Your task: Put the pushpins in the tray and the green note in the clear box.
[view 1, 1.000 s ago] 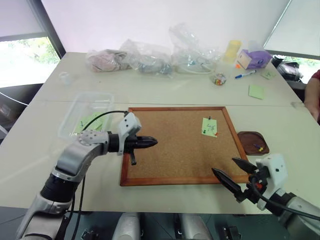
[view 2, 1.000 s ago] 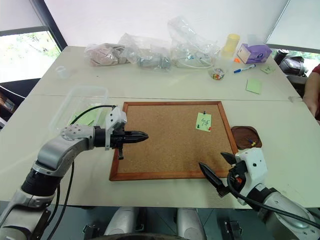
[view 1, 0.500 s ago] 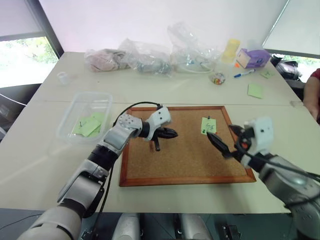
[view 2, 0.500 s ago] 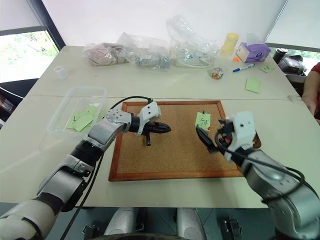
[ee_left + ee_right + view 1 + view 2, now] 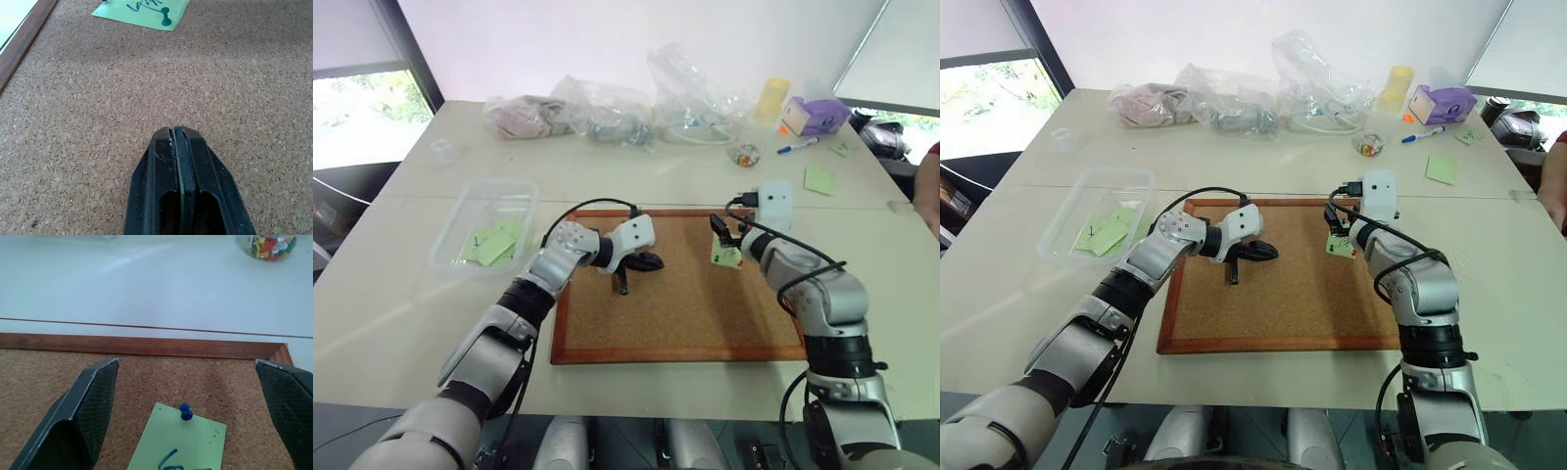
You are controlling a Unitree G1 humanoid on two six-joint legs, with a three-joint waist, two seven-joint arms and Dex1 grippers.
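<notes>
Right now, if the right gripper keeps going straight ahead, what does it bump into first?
Probably the blue pushpin at the top of the green note. It sits between the open right gripper's fingers, though depth is unclear.

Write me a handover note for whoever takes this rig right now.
Left tool: shut, empty, over the corkboard.
Right tool: open, straddling the green note.
Green note is pinned to the board by a blue, a green and a red pushpin.
Clear box holds other green notes.
Left: pull all three pins, tray them, box the note.
</notes>
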